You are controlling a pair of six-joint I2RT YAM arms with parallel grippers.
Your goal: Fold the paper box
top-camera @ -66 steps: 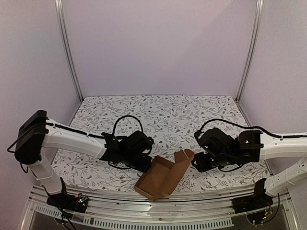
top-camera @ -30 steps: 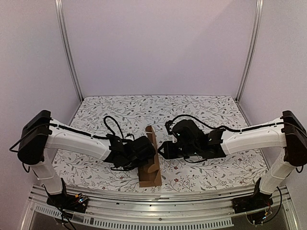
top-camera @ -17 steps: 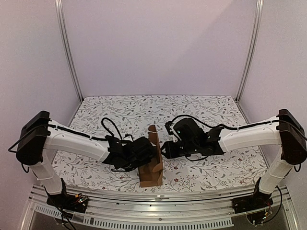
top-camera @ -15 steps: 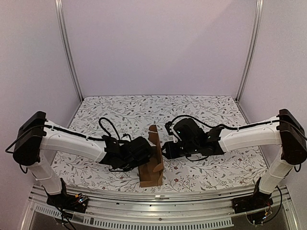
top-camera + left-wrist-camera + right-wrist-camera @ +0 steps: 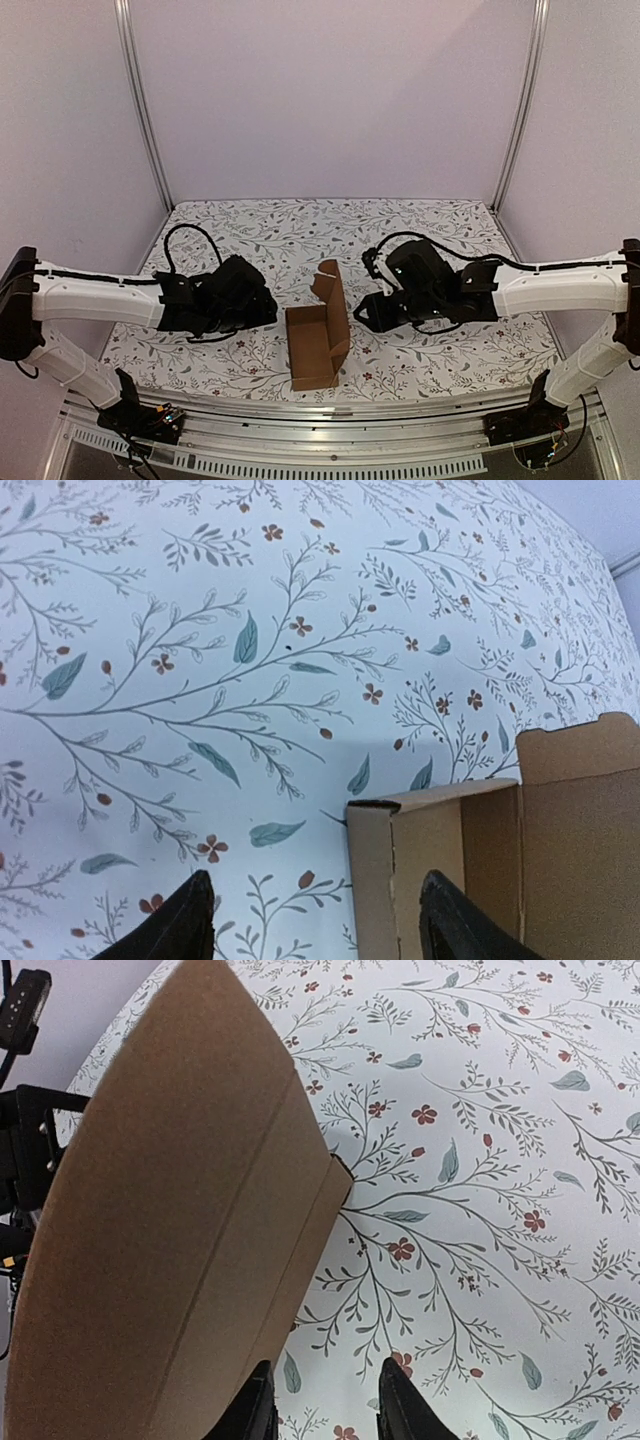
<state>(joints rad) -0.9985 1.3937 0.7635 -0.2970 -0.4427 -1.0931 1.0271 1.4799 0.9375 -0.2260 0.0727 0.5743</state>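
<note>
Status, fold paper box: bench [image 5: 450, 225] carries one thing, the paper box [image 5: 316, 350], near the front edge, roughly midway between the two arms

Progress (my read): partly done. The box is off the flat and sits as an open tray on its base. The tall panel on the right-arm side is standing, with a loose flap sticking up at its far end. Wrist view shows a low wall and one corner formed on the left-arm side. Top is open and nothing looks tucked or locked. Left to do: bring the tall panel over, seat flaps and tabs, close it up

Left gripper [image 5: 268, 308]: beside the box on its left, apart from it. Fingers [image 5: 190, 925] spread wide, nothing between them; box corner lies just ahead and toward the right finger

Right gripper [image 5: 362, 316]: just right of the standing panel, can't tell whether it touches. Narrow gap between its fingers, bench pattern visible through it, holding nothing. In its wrist view the panel's outer face fills the left side

Neither gripper has the box; it stands unsupported
</note>
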